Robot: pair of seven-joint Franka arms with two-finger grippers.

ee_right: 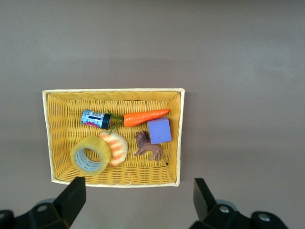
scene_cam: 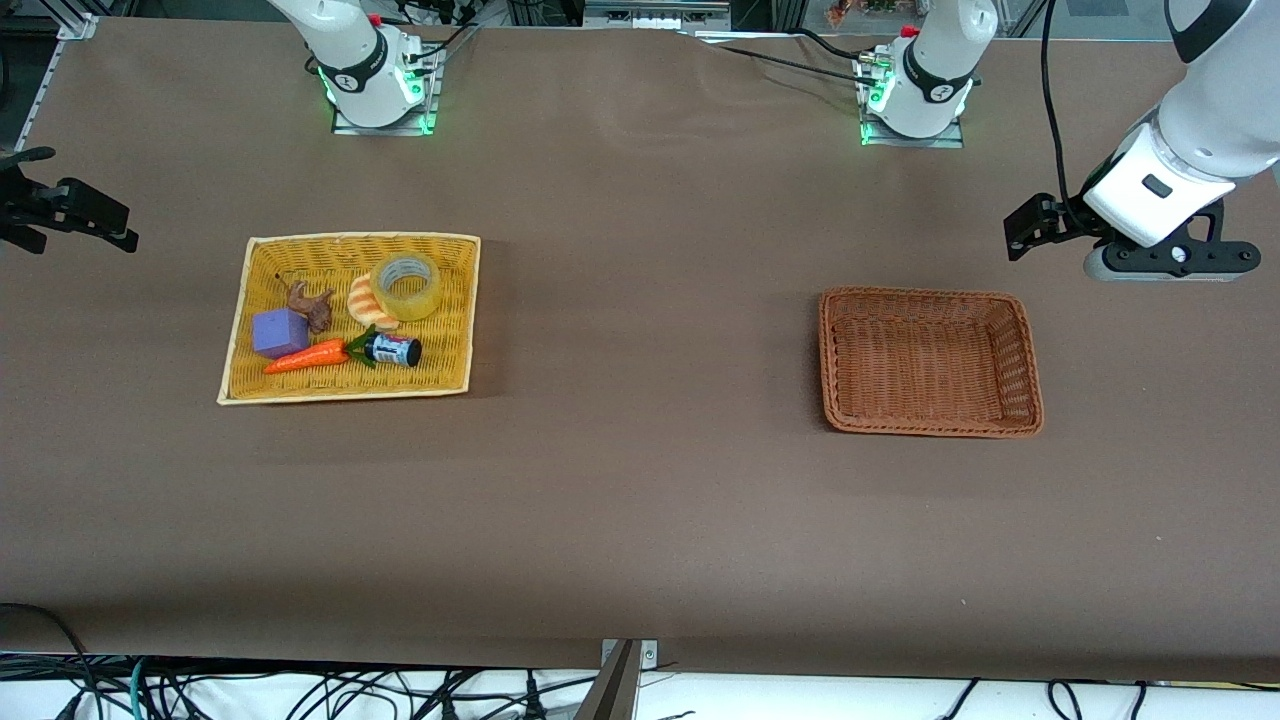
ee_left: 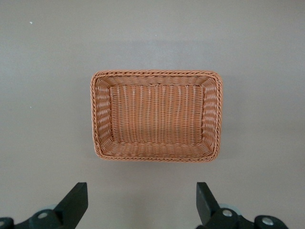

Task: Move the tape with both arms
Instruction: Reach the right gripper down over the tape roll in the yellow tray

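The tape, a yellowish translucent roll with a pale core, lies in the yellow basket at the right arm's end of the table, against an orange-striped croissant toy. In the right wrist view the tape sits in the basket. My right gripper is open and empty, up in the air outside the basket; its jaws stand wide apart. My left gripper is open and empty, up in the air beside the brown basket.
The yellow basket also holds a purple cube, a toy carrot, a small dark can and a brown animal figure. The brown basket is empty. Brown cloth covers the table between the two baskets.
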